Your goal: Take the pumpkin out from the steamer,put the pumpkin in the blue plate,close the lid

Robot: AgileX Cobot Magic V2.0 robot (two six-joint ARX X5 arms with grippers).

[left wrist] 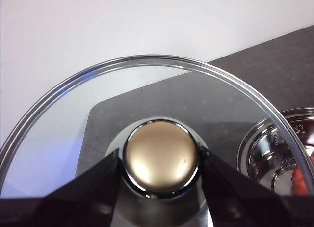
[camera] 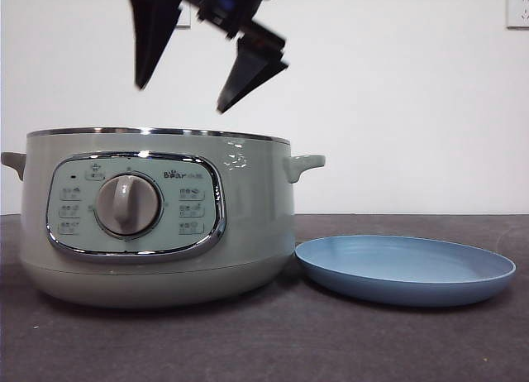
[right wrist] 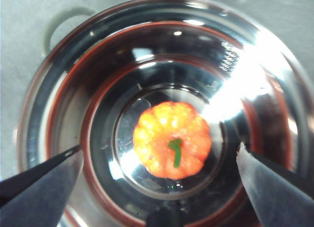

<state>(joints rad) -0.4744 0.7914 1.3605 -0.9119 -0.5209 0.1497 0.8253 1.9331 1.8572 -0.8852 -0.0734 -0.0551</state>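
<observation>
Currently the small orange speckled pumpkin (right wrist: 172,146) sits centred in the lidless sage-green steamer pot (camera: 157,217), directly below the right gripper (right wrist: 159,163), jaws spread wide. Left gripper (left wrist: 161,160) pinches the knob of the domed glass lid (left wrist: 147,89), held off the pot. Empty light-blue round plate (camera: 405,269) lies beside the pot on the dark grey table (camera: 331,341), white wall behind.

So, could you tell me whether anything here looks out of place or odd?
Nothing stands out. The pumpkin sits upright in the middle of the steamer, the plate lies flat beside it, the left gripper holds the lid by its knob, and the right gripper hangs open above the steamer.
</observation>
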